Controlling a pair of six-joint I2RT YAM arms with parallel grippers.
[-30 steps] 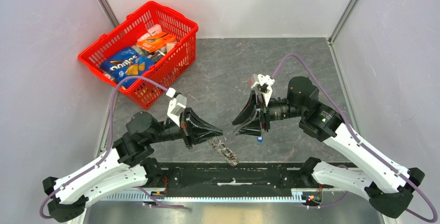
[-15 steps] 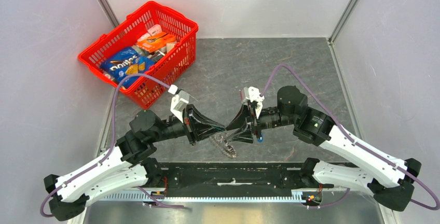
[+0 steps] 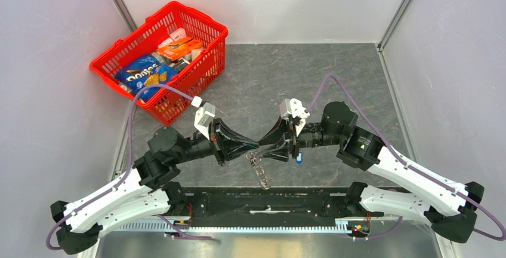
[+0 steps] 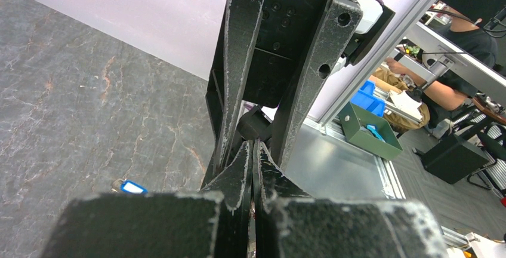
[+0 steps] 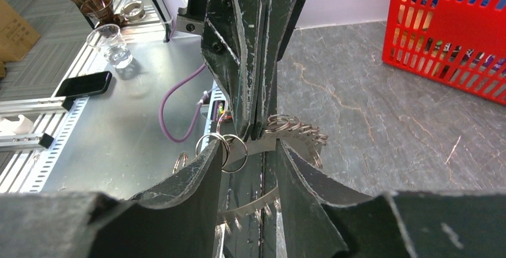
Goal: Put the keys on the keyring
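A silvery bunch hangs between the two arms: the keys (image 3: 261,171), a curved toothed band with several small split rings (image 5: 222,148) on it. My left gripper (image 3: 255,148) is shut on the top of this bunch; its own view (image 4: 253,146) shows only closed fingers, with the bunch hidden beneath them. Tip to tip with it, my right gripper (image 3: 266,149) stands open, one finger (image 5: 203,177) on each side of the band, and the left one touches a split ring. A tiny blue key (image 3: 298,159) tag lies on the table (image 4: 128,186).
A red basket (image 3: 222,31) full of snack packs stands at the back left. A black rail (image 3: 262,201) runs along the near table edge. Grey walls close in both sides. A phone (image 5: 83,83) and a glass (image 5: 110,46) sit on the metal bench beyond.
My right gripper has swung left and forward until its fingers straddle the hanging bunch. The left gripper has shifted a little forward with the bunch, still shut.
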